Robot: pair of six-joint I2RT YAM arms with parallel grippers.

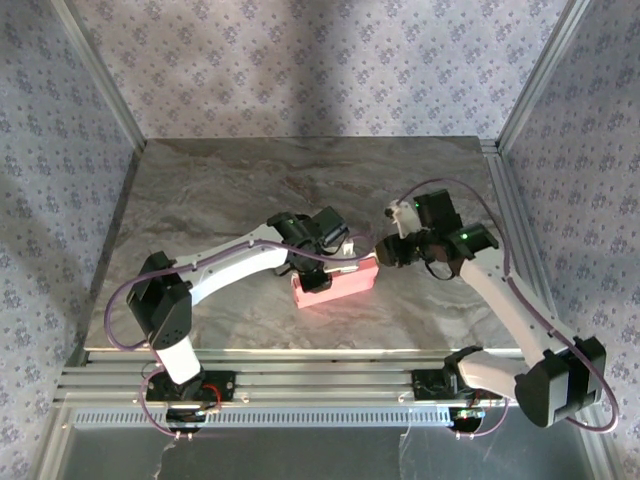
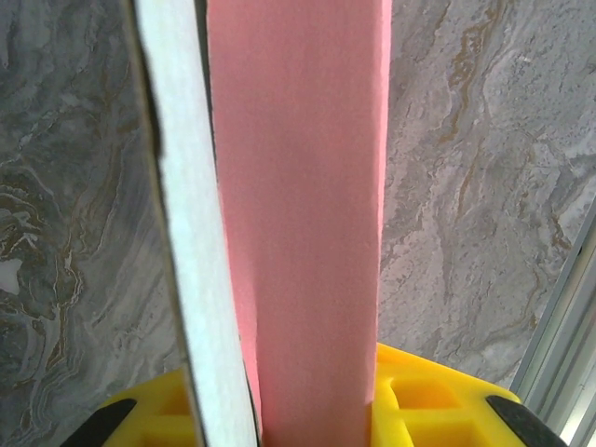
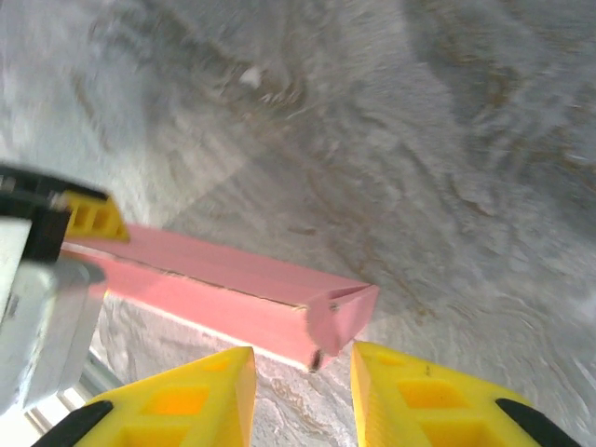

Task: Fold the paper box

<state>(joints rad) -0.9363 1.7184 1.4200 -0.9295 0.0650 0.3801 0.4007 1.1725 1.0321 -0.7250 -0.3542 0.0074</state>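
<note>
Left end effector (image 2: pixel 307 396) astride box (image 2: pixel 298 186) (left-right)

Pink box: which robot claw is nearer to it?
Left. The left gripper has the paper box running between its fingers, hugged on both sides. The right gripper stands open at the box's end, its corner just at the fingertips.

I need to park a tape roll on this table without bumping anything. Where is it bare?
The table is bare across its far half, up to the back wall, plus a narrow strip between the paper box and the near edge. Crowded: mid-front, where the left gripper and right gripper meet at the box.
</note>
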